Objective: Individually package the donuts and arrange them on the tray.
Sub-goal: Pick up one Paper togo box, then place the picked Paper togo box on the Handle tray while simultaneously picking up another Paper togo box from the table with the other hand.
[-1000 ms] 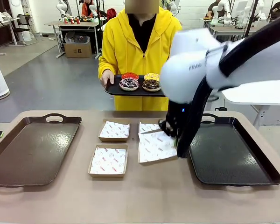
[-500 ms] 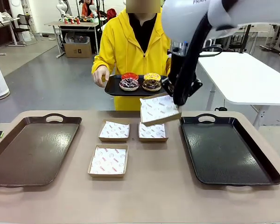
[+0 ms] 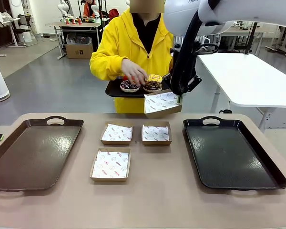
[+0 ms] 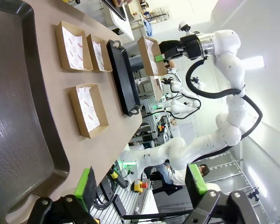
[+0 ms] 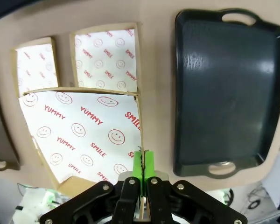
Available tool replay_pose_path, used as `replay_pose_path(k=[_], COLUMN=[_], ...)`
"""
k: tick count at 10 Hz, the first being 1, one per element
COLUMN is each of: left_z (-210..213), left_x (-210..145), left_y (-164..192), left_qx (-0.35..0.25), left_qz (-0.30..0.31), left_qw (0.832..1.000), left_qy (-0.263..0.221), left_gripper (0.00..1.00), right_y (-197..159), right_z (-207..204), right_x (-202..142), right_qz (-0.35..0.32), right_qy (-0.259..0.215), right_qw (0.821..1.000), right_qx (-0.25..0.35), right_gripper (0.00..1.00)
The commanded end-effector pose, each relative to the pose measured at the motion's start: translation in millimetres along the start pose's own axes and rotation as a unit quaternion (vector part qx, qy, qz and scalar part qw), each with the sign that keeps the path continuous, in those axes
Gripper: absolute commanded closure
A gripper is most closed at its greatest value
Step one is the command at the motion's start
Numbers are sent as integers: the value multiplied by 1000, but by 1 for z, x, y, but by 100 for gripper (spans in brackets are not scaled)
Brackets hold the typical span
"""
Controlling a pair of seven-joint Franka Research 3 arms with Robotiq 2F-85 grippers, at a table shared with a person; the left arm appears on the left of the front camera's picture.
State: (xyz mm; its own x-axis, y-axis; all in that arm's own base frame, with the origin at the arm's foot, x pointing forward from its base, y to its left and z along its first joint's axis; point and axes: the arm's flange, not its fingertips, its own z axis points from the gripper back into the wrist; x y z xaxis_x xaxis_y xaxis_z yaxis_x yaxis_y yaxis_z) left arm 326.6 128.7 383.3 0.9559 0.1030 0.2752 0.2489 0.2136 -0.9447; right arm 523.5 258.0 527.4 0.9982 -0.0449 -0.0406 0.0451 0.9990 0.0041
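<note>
Evidently the box (image 3: 162, 103) is up in the air so the person can load it. The right jaws are clamped shut on its right rim and hold it slightly tilted, open side up, above the tabletop's (image 3: 152, 200) far edge and just beside the small tray (image 3: 113, 90) the person carries. The donuts (image 3: 152, 86) lie on that small tray, none boxed yet. The person's hand (image 3: 133, 72) is down among them, probably choosing one for the offered box. A pinch on the rim leaves the papered inside free for it.

Three more boxes (image 3: 117, 134) sit open in the middle of the tabletop, within reach for their turns. The right tray (image 3: 233, 157) lies bare along the right edge, near the raised box, and is the likely spot for it once filled. The left tray (image 3: 33, 152) lies along the left edge. The left jaws hang near it, wide apart and holding nothing, well clear of the handover.
</note>
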Motion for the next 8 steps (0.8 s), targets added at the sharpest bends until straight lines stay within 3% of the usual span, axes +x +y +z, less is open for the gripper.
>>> replay_pose_path(k=[1, 8], left_z=[0, 0], left_x=[0, 0], left_y=[-2, -2], left_qx=[-8, -8], left_qz=[-9, -9], left_qw=[1000, 1000], left_qy=[-9, -9], left_gripper=[0, 0], right_y=[1, 1], right_z=[7, 7], right_x=[-13, -13], right_qz=[4, 4], right_qy=[-7, -7], right_qw=[1000, 1000], right_qx=[-2, -2], right_gripper=[100, 100])
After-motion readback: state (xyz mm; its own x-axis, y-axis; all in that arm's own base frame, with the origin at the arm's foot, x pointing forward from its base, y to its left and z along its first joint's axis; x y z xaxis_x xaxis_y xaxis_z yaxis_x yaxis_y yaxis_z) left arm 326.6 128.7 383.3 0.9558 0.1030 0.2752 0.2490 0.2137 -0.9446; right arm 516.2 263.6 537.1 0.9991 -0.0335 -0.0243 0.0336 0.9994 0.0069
